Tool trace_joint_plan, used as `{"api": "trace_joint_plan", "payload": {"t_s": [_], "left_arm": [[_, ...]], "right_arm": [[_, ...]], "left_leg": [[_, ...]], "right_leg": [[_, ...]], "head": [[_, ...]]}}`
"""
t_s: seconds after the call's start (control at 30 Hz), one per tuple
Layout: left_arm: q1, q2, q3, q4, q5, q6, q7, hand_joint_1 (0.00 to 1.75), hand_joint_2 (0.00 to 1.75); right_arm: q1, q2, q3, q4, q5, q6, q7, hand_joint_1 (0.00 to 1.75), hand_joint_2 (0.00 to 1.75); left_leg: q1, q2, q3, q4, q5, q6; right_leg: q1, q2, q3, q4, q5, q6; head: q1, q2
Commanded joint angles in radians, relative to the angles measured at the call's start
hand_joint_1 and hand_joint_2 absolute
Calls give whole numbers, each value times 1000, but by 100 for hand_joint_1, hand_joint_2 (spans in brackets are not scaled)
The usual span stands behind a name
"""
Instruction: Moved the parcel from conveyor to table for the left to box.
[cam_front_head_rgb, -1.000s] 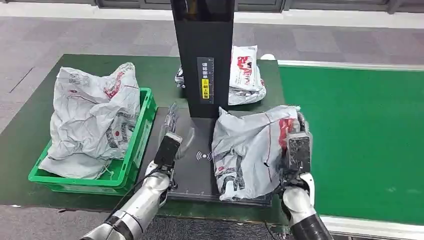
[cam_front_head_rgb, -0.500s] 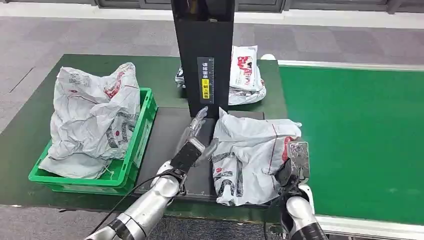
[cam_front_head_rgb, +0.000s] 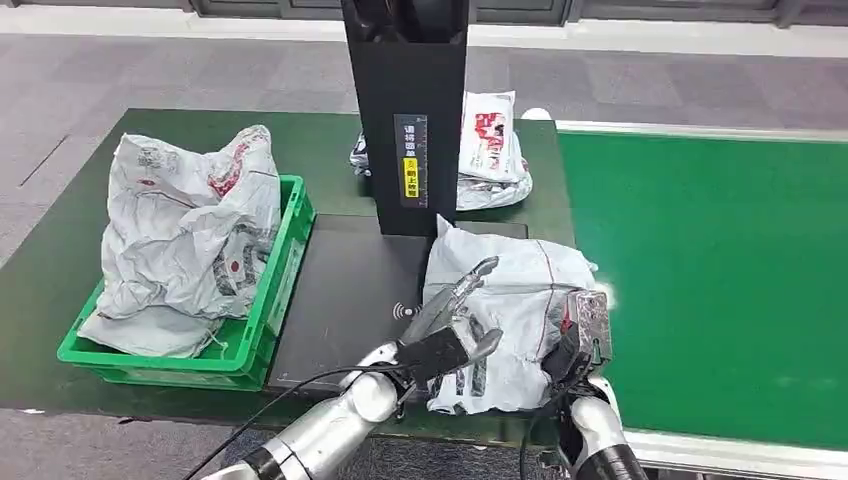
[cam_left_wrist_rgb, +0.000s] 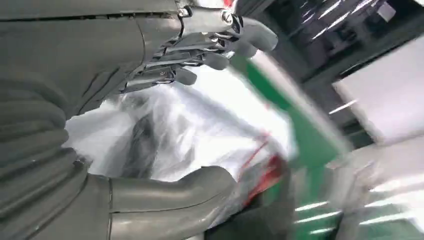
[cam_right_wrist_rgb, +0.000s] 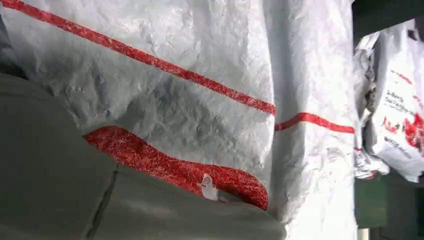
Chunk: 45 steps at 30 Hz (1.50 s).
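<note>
A crumpled grey-white parcel (cam_front_head_rgb: 510, 290) with red print lies on the black scanner plate (cam_front_head_rgb: 340, 290) at the table's front right. My left hand (cam_front_head_rgb: 455, 325) hovers over the parcel's left part, fingers spread and holding nothing. In the left wrist view the parcel (cam_left_wrist_rgb: 200, 130) sits between the fingers (cam_left_wrist_rgb: 210, 50) and the thumb (cam_left_wrist_rgb: 170, 192), without a closed grip. My right hand (cam_front_head_rgb: 585, 330) rests against the parcel's right edge, next to the conveyor. The right wrist view shows the parcel (cam_right_wrist_rgb: 175, 90) close up, with the right hand (cam_right_wrist_rgb: 60, 190) lying against it.
A green crate (cam_front_head_rgb: 275, 320) at the left holds another large parcel (cam_front_head_rgb: 185, 240). A black scanner post (cam_front_head_rgb: 408, 110) stands just behind the plate, with more parcels (cam_front_head_rgb: 490, 150) behind it. The green conveyor (cam_front_head_rgb: 700, 280) runs along the right.
My left hand has swung from the bare scanner plate rightward onto the parcel, fingers still open. The right hand has moved down, still at the parcel's right edge.
</note>
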<state>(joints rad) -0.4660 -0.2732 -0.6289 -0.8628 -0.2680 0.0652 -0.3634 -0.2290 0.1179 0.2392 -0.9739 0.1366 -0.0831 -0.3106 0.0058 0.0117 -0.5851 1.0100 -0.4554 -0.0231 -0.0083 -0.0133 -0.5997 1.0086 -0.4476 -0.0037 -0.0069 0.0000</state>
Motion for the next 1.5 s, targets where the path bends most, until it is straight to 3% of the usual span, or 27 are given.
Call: {"api": "trace_joint_plan", "payload": {"t_s": [0.03,0.13,0.17,0.2,0.23,0.37,0.43,0.5,0.6,0.63,0.67,0.73,0.77,0.8,0.9,0.93,0.97,1.0,1.23,1.27,1.33,1.37,1.4,1.5], "left_arm": [[-111,-43,-288,481,-372,39,234,0,175],[-109,-40,-384,542,-531,42,363,0,175],[-103,-37,-399,550,-562,45,391,35,175],[-95,-33,-405,557,-595,60,422,166,175],[-92,-29,-401,563,-626,65,448,175,175],[-88,1,-348,571,-786,143,602,175,175],[-81,14,-317,567,-823,167,618,175,175],[-79,16,-315,567,-824,169,616,175,175],[-79,14,-314,567,-825,168,617,175,175],[-73,15,-285,557,-838,191,605,175,175],[-70,15,-243,546,-835,231,576,175,175],[-61,11,-124,494,-796,375,477,175,175],[-61,9,-72,466,-782,423,426,175,175],[-56,11,-11,407,-749,474,358,175,175],[-36,48,128,178,-681,512,247,175,175],[-22,60,147,116,-702,463,259,175,175],[-24,62,149,114,-702,463,259,175,175],[-21,63,150,114,-701,462,258,175,175],[-5,57,155,116,-721,466,257,175,175],[-5,54,190,93,-687,552,200,175,175],[-2,117,225,-98,-700,600,199,175,175],[5,143,229,-173,-700,554,226,175,175],[1,170,256,-228,-772,621,248,175,175],[-37,264,444,-397,-920,633,244,175,175]], "right_arm": [[-21,49,-85,-22,32,66,-32,0,0],[-4,56,-78,-65,46,81,-39,0,0],[0,59,-73,-78,53,83,-40,0,0],[8,62,-69,-100,61,84,-43,0,0],[14,66,-65,-120,66,90,-45,0,0],[48,65,-25,-229,77,108,-39,0,0],[60,62,-14,-256,79,109,-37,0,0],[60,63,-13,-258,80,110,-36,0,0],[61,60,-15,-258,80,109,-37,0,0],[57,56,-11,-258,80,110,-37,0,0],[51,49,-9,-268,74,109,-34,0,0],[56,37,-14,-295,55,106,-26,0,0],[67,31,-15,-308,50,104,-25,0,0],[79,25,-17,-317,47,102,-25,0,0],[93,12,-8,-296,38,84,-42,0,0],[91,11,-5,-288,36,80,-47,0,0],[91,11,-5,-288,36,80,-48,0,0],[91,12,-4,-288,36,80,-48,0,0],[86,12,-1,-286,36,78,-49,0,0],[90,12,-1,-289,32,77,-51,0,0],[99,14,-3,-288,24,68,-60,0,0],[101,12,0,-287,23,65,-63,0,0],[101,16,-5,-282,23,65,-63,0,0],[91,27,-11,-258,18,56,-75,0,0]], "left_leg": [[0,-1,3,-2,0,1],[0,-1,3,-2,0,1],[0,-1,4,-3,0,1],[-1,0,3,-2,0,0],[0,0,7,-5,1,1],[0,4,9,-5,1,1],[0,7,7,-4,-4,0],[1,6,17,-4,-15,6],[2,6,15,-4,-15,1],[2,6,13,-6,-13,2],[3,5,23,-1,-20,2],[3,7,17,-4,-15,2],[3,5,26,0,-19,4],[3,5,22,-1,-14,3],[4,1,31,-1,-16,-2],[4,1,28,-3,-13,-2],[4,1,40,-2,-15,-2],[3,2,41,-3,-15,-3],[3,3,34,-3,-14,-4],[3,1,31,-3,-14,-4],[3,1,28,-2,-14,-4],[3,1,27,-2,-14,-4],[3,2,26,-2,-14,-4],[4,6,23,-2,-13,-4]], "right_leg": [[-1,0,3,-2,0,0],[-1,0,4,-2,0,0],[0,0,4,-3,0,1],[-1,1,3,-1,0,0],[-1,3,6,-5,1,0],[0,7,9,-5,3,1],[0,9,14,-4,1,1],[0,6,26,-3,-7,1],[0,5,24,-3,-7,2],[0,6,23,-5,-6,3],[-1,4,33,0,-13,3],[-1,7,26,-3,-6,0],[-1,5,36,2,-12,-1],[-1,5,30,0,-9,-1],[0,1,41,0,-15,-2],[0,1,36,-2,-13,-2],[0,1,40,-2,-15,-2],[0,2,40,-1,-16,-2],[0,3,33,-1,-15,-2],[1,2,31,-1,-15,-2],[1,2,28,0,-15,-2],[1,2,27,0,-15,-2],[1,3,25,0,-14,-2],[2,7,22,0,-13,-3]], "head": [[0,0],[0,0],[0,0],[0,0],[0,0],[0,0],[0,0],[0,0],[0,0],[0,0],[0,0],[0,0],[0,0],[0,0],[0,0],[0,0],[0,0],[0,0],[0,0],[0,0],[0,0],[0,0],[0,0],[0,0]]}}
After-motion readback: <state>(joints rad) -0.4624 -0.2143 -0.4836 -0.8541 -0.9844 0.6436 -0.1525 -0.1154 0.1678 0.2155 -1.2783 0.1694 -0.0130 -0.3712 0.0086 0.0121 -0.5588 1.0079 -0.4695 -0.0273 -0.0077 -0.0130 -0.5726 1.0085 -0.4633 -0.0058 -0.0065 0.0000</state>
